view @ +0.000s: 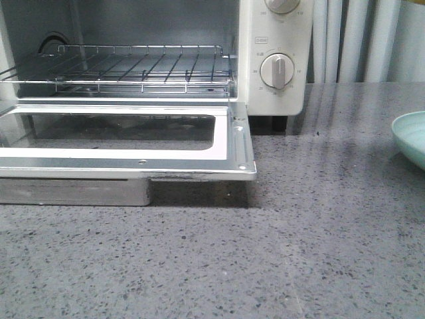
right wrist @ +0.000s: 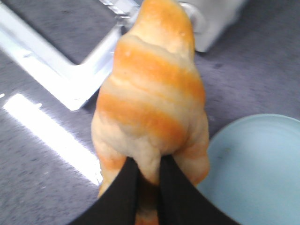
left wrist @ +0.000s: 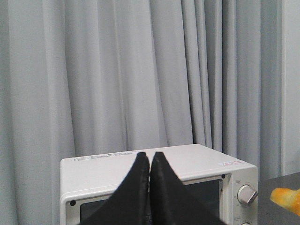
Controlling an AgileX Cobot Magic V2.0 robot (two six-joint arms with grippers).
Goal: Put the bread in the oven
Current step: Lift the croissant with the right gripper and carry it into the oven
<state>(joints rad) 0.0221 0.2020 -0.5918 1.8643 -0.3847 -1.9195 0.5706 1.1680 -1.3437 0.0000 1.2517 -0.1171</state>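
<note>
The cream-white oven (view: 275, 40) stands at the back left with its glass door (view: 126, 143) dropped open and its wire rack (view: 133, 70) bare. My right gripper (right wrist: 150, 164) is shut on the bread (right wrist: 152, 89), a golden-orange striped roll, held above the counter between the pale plate and the oven door's corner. An end of the bread shows in the left wrist view (left wrist: 287, 197). My left gripper (left wrist: 150, 157) is shut and empty, held high and facing the oven's top (left wrist: 159, 164). Neither gripper shows in the front view.
A pale blue-green plate (view: 410, 136) sits at the right edge of the grey speckled counter (view: 265, 252); it also shows in the right wrist view (right wrist: 258, 164). Grey curtains (left wrist: 140, 70) hang behind. A metal tray (view: 73, 191) lies under the open door.
</note>
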